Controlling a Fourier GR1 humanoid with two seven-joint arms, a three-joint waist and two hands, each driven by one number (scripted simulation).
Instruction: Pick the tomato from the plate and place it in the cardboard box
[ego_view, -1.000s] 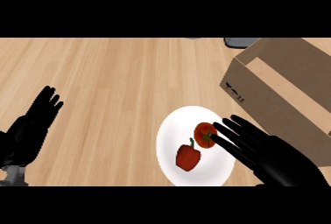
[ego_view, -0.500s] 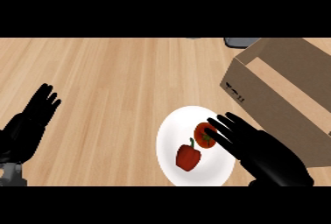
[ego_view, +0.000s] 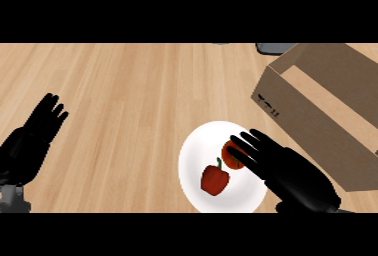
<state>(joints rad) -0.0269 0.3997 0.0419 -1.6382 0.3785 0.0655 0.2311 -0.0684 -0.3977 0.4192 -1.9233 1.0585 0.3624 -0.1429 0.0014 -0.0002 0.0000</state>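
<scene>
Lying on the white plate (ego_view: 193, 165) near the desk's (ego_view: 133, 90) near right, the tomato (ego_view: 233, 154) is mostly covered by the right hand (ego_view: 284, 167), whose fingers are straight and spread over it, not curled round it. A red pepper (ego_view: 215, 180) with a green stem sits on the plate just left of the tomato. The open cardboard box (ego_view: 325, 105) stands to the right and farther back. The left hand (ego_view: 33, 140) rests at the left edge, fingers straight and pointing up.
</scene>
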